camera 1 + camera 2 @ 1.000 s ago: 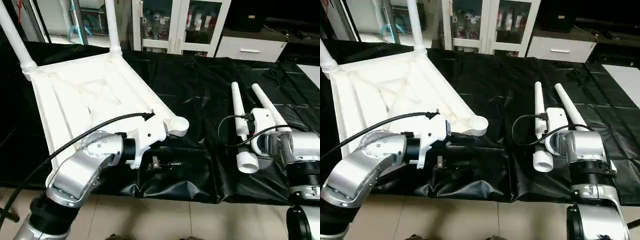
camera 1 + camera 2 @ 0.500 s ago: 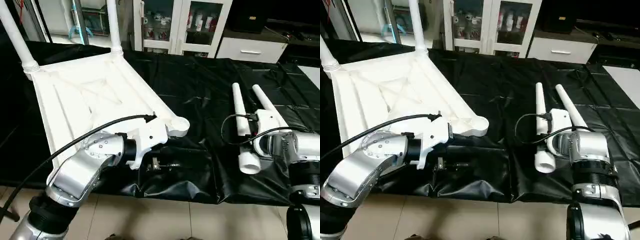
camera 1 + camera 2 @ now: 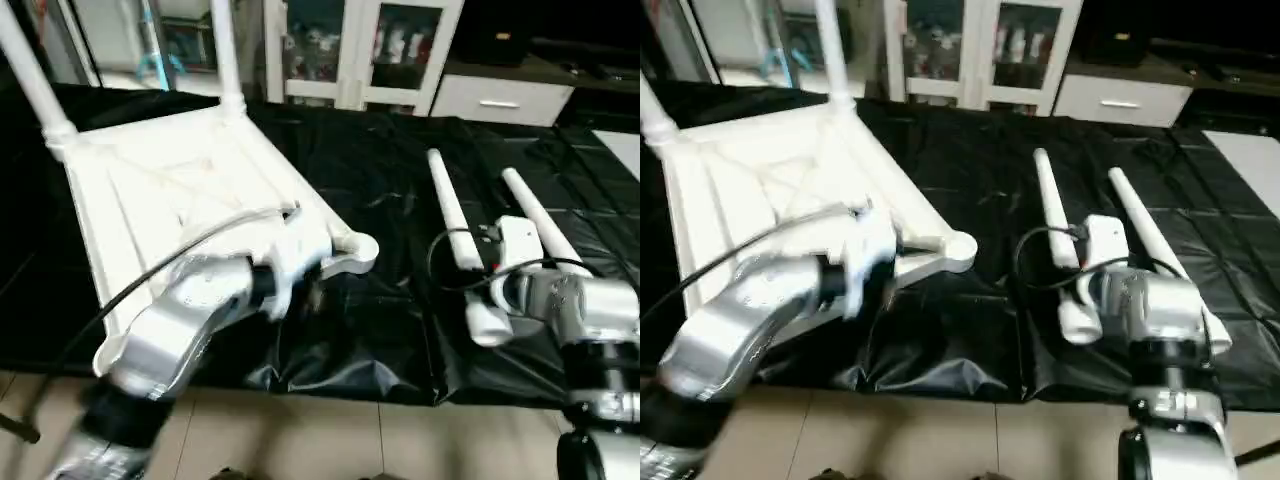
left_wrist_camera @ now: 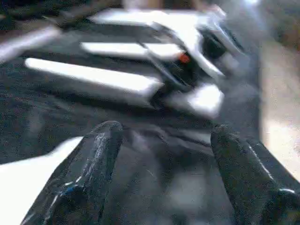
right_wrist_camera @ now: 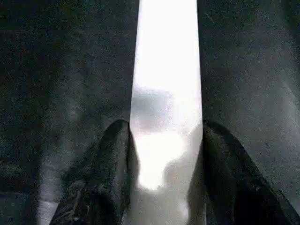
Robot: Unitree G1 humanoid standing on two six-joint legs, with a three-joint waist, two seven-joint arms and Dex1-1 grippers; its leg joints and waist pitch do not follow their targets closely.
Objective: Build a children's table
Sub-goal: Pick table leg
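Observation:
The white tabletop lies underside up on the left, with two legs standing upright in its far corners. Its near right socket holds nothing. My left gripper hovers open just beside that corner, nothing between its fingers. On the right, my right gripper is shut on the thick end of a loose leg, one finger pressed against each side. Another loose leg lies on the cloth just right of it.
A black cloth covers the work surface and folds over its near edge above the tiled floor. Glass-door cabinets and a white drawer unit stand behind.
My right gripper has closed on the leg, and the leg's thin far end has swung to the left, away from the other leg. The left arm is in motion by the tabletop corner.

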